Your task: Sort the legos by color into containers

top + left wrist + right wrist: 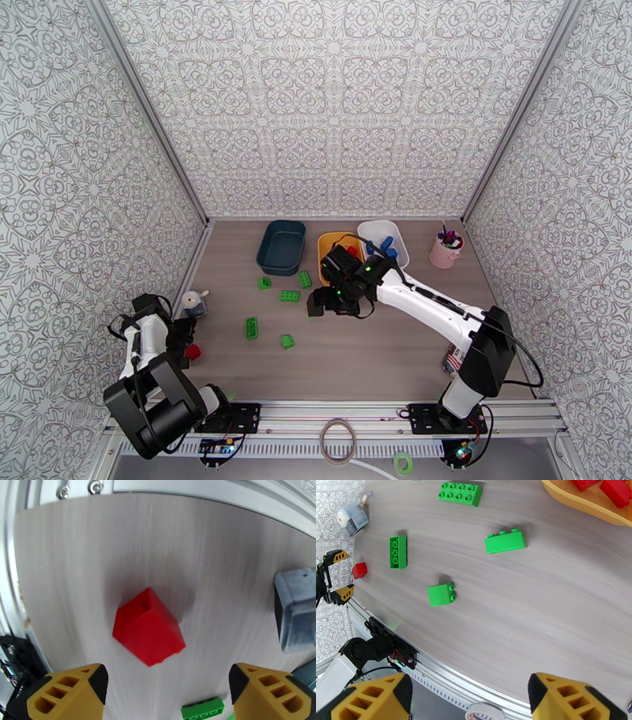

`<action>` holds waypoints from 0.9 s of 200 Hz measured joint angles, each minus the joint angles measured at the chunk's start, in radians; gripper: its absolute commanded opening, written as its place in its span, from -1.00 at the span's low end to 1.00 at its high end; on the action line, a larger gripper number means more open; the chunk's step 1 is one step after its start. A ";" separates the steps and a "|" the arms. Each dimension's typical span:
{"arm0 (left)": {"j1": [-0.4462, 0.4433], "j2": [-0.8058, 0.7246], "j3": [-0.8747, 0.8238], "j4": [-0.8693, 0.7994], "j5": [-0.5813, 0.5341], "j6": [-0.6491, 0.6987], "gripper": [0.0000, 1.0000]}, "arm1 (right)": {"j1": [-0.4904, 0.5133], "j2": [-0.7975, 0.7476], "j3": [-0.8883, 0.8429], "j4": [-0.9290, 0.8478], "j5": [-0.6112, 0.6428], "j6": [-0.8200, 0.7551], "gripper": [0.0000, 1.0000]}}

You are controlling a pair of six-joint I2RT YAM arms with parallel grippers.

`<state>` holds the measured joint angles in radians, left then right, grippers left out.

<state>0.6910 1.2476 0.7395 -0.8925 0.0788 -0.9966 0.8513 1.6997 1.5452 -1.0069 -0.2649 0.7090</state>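
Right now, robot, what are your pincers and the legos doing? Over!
Left pincer open, red lego on table just ahead. Right pincer open, empty. Six green legos loose. Small grey object beside red lego, not touching.

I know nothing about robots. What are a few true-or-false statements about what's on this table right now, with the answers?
1. The red brick lies loose on the table, ahead of the open left claw. True.
2. The right claw holds a green brick. False: it is open and holds nothing.
3. The yellow tub holds red bricks. True.
4. The teal tub is full of bricks. False: none show in it; the green bricks lie on the table.
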 measured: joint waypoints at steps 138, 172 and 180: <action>0.010 0.183 -0.024 0.217 0.015 -0.138 0.41 | 0.000 0.116 0.115 -0.046 -0.001 -0.003 0.63; 0.012 0.192 -0.029 0.212 0.011 -0.145 0.17 | 0.000 0.137 0.146 -0.065 -0.001 -0.004 0.62; 0.014 0.193 -0.029 0.207 0.010 -0.144 0.11 | 0.000 0.139 0.153 -0.069 -0.001 -0.004 0.62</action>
<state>0.7052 1.4410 0.7109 -0.6857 0.0887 -1.1408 0.8509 1.8385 1.6981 -1.0763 -0.2657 0.7048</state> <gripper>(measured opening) 0.594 0.813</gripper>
